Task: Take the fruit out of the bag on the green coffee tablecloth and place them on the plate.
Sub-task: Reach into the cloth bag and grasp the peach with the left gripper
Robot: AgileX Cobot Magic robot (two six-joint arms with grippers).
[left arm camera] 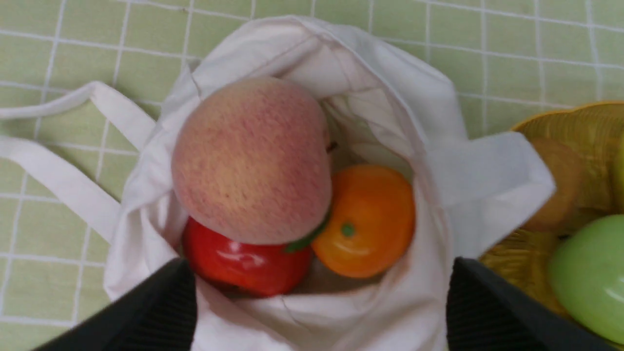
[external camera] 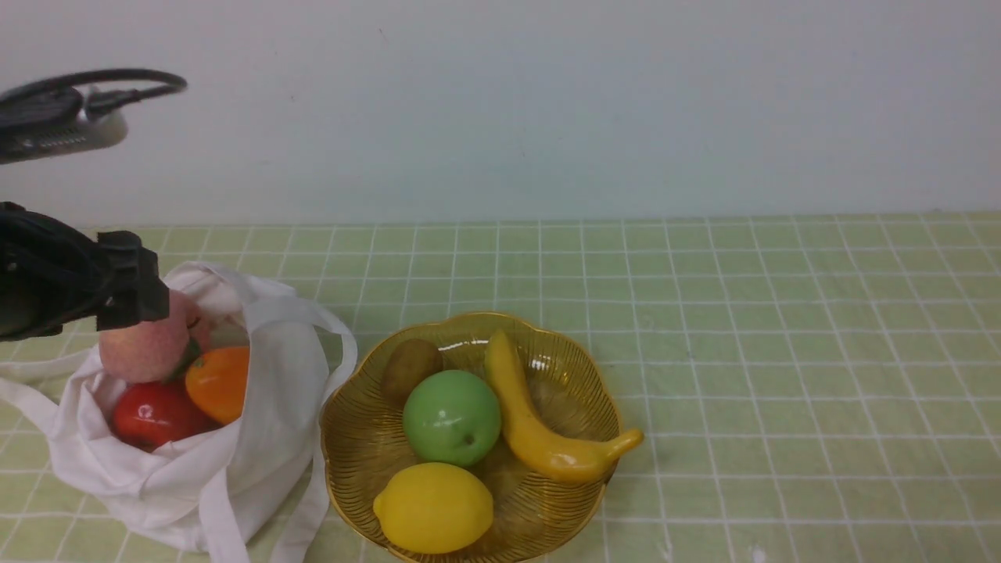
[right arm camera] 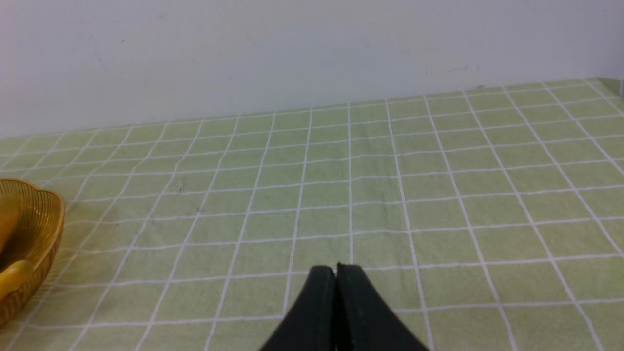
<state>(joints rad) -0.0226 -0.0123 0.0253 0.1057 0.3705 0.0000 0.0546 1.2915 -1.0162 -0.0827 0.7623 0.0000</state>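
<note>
The white bag (external camera: 258, 438) lies open at the left of the green coffee tablecloth (external camera: 743, 352). Inside it the pink peach (external camera: 145, 348) rests on top of the red apple (external camera: 152, 413) and the orange (external camera: 221, 381). The amber plate (external camera: 547, 500) stands just right of the bag. My left gripper (external camera: 137, 301) hovers above the bag's mouth, beside the peach. In the left wrist view the left gripper (left arm camera: 319, 265) is open, its fingers (left arm camera: 161, 307) spread wide, with the peach (left arm camera: 251, 161), apple (left arm camera: 243, 263) and orange (left arm camera: 365, 222) beyond them. My right gripper (right arm camera: 336, 269) is shut over bare cloth and holds nothing.
A green apple (external camera: 452, 418), a lemon (external camera: 432, 507), a banana (external camera: 539, 438) and a kiwi (external camera: 410, 367) lie in the plate. The bag's strap handles (left arm camera: 58, 175) trail over the cloth. A white wall closes off the back of the table.
</note>
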